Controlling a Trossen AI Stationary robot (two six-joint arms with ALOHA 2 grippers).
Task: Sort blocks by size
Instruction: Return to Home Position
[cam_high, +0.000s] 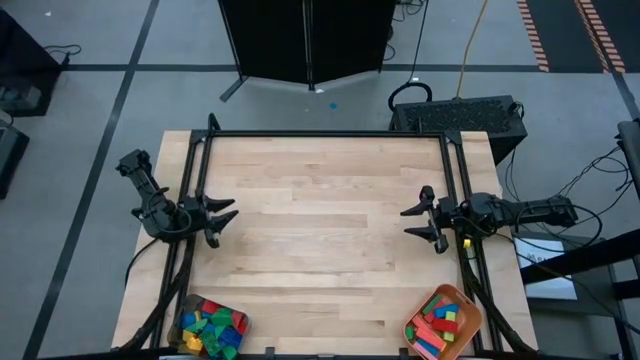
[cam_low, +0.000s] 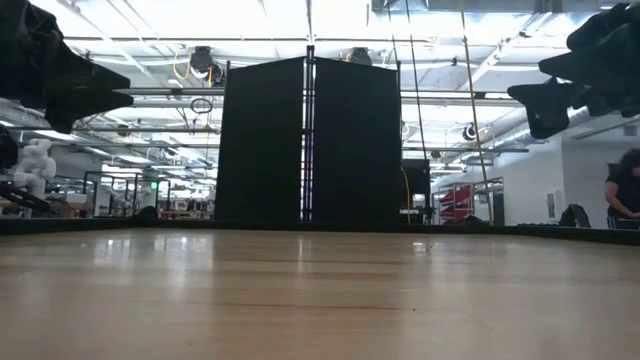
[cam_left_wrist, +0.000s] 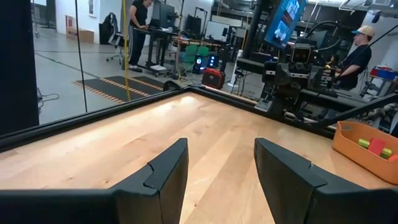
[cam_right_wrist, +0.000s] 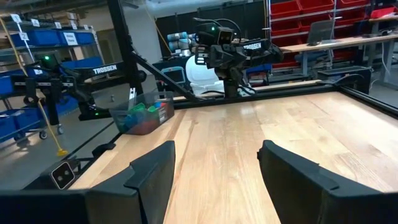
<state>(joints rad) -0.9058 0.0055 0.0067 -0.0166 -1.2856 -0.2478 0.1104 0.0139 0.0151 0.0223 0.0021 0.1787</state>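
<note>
The blocks lie in two heaps. One heap of mixed colours (cam_high: 212, 328) fills a grey container (cam_high: 184, 318) at the table's near left corner. The other, mostly red and pink (cam_high: 440, 322), lies in an orange tray (cam_high: 468, 310) at the near right corner. My left gripper (cam_high: 226, 219) hovers level at the left edge, open, pointing across the table. My right gripper (cam_high: 411, 221) hovers level at the right edge, open, facing it. Nothing is between either pair of fingers. The left wrist view shows the tray (cam_left_wrist: 364, 149), and the right wrist view shows the container (cam_right_wrist: 143, 115).
The bare wooden table top (cam_high: 320, 240) lies between the two grippers. A black metal frame (cam_high: 320, 134) runs along the far and side edges. A tall black panel (cam_low: 310, 140) stands behind the far edge. People work in the room beyond.
</note>
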